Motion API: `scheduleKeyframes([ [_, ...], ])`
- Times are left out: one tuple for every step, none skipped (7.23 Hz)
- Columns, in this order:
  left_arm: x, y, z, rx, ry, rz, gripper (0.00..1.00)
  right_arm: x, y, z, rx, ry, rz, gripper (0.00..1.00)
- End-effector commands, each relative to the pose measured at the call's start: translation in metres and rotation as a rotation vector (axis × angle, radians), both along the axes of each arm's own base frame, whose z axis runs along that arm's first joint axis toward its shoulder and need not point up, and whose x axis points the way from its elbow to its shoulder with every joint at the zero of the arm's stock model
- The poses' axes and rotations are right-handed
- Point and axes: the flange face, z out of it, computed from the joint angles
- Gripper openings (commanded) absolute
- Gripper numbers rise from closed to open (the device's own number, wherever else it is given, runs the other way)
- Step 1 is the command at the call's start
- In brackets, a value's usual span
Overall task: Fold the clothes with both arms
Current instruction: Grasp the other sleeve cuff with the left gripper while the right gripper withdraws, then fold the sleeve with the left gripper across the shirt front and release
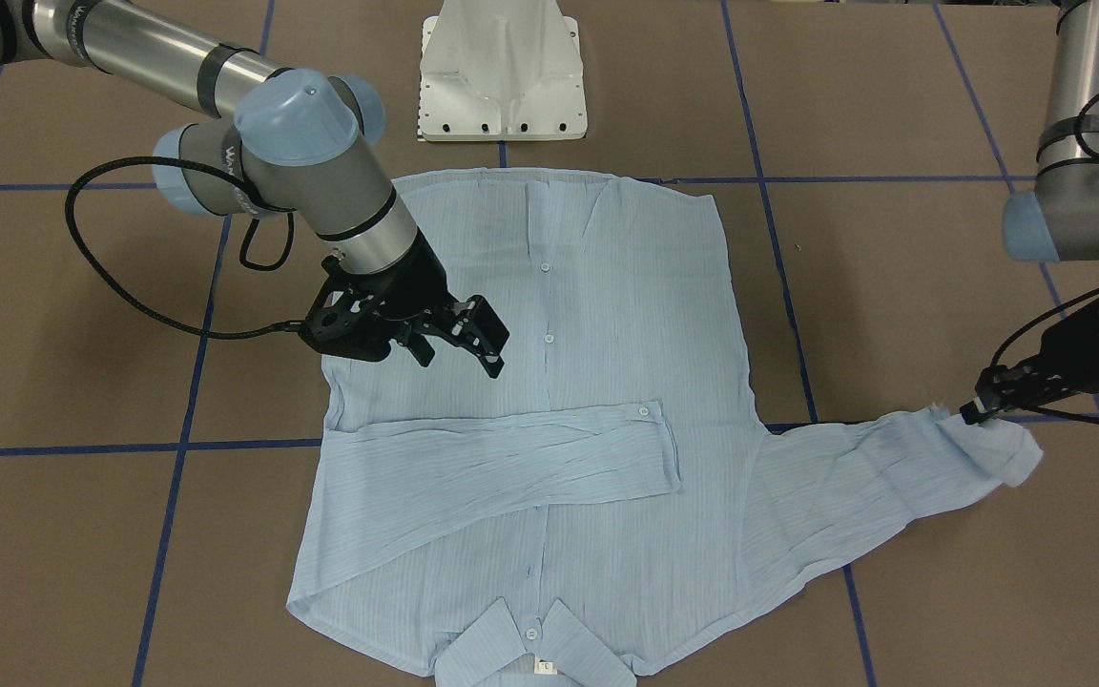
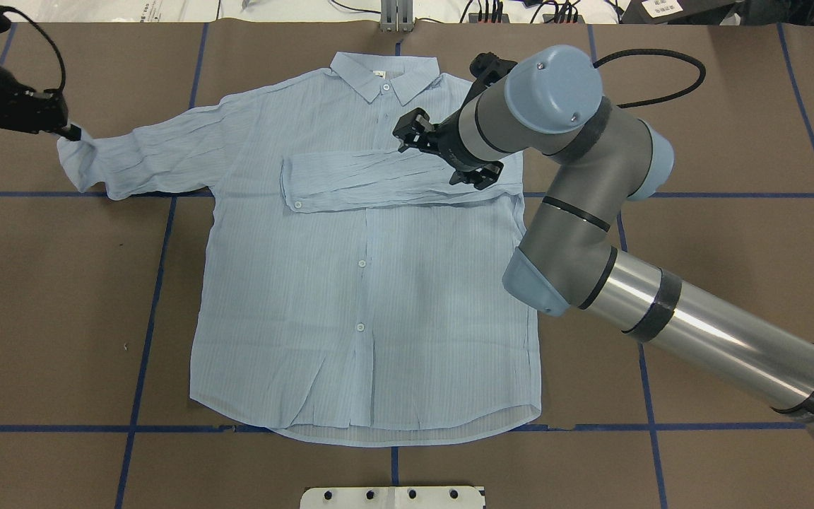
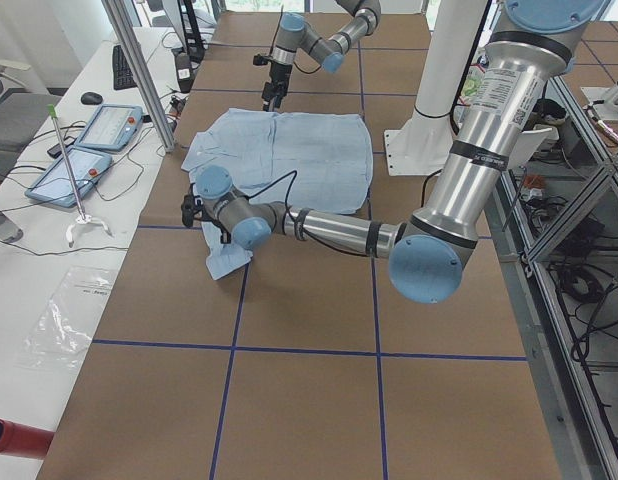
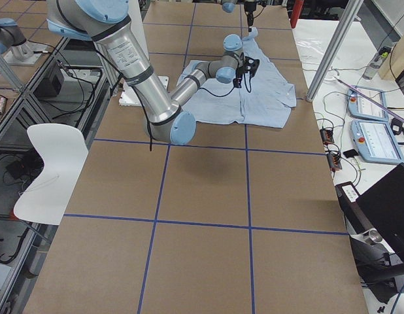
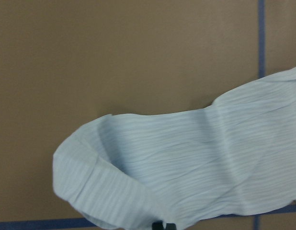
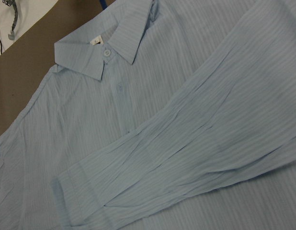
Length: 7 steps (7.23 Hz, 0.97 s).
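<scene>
A pale-blue striped button-front shirt [image 2: 357, 297] lies flat and face up on the brown table [image 2: 61, 318]. Its collar [image 2: 382, 74] is on the side farthest from the robot. The folded sleeve [image 2: 379, 180] already lies across the chest, with its cuff past the button line. The outstretched sleeve [image 2: 160, 152] reaches straight out to the robot's left and is wrinkled.

The left gripper [image 2: 71, 132] has its fingers closed together on the edge of that sleeve's cuff [image 1: 1012, 458], which droops loosely beyond the pinch. The right gripper [image 1: 459, 355] hangs above the shirt front near the folded sleeve. Its fingers are apart and hold nothing.

I judge the step in hand to be bringing the outstretched sleeve across the chest. To do it well, I would first draw the right arm clear, since it sits over the place where the sleeve should land. I would then raise the cuff only enough to lift the cloth off the table. With light tension to pull out the wrinkles, I would carry it sideways so the crease forms at the shoulder seam, and lay it along the folded sleeve. The pinch is near the cuff's edge, so a quick pull could slip it free. I would move slowly.
</scene>
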Motion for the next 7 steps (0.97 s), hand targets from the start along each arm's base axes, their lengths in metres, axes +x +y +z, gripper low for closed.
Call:
scheduleKeyframes([
  [0.108, 0.018, -0.123, -0.101, 0.100, -0.009, 0.00, 0.073, -0.021, 0.045, 0.069, 0.048, -0.032, 1.00],
  [0.161, 0.036, -0.169, -0.138, 0.135, -0.033, 0.00, 0.104, -0.030, 0.071, 0.096, 0.082, -0.051, 1.00],
  [0.197, 0.046, -0.211, -0.155, 0.166, -0.056, 0.00, 0.129, -0.031, 0.103, 0.113, 0.122, -0.064, 1.00],
  [0.224, 0.056, -0.258, -0.203, 0.213, -0.110, 0.00, 0.146, -0.024, 0.130, 0.145, 0.165, -0.083, 1.00],
  [0.242, 0.059, -0.303, -0.253, 0.266, -0.175, 0.00, 0.147, -0.023, 0.136, 0.148, 0.175, -0.089, 1.00],
  [0.262, 0.063, -0.324, -0.267, 0.281, -0.197, 0.00, 0.146, -0.023, 0.137, 0.147, 0.177, -0.089, 1.00],
  [0.288, 0.072, -0.339, -0.281, 0.287, -0.216, 0.00, 0.148, -0.022, 0.140, 0.144, 0.178, -0.089, 1.00],
])
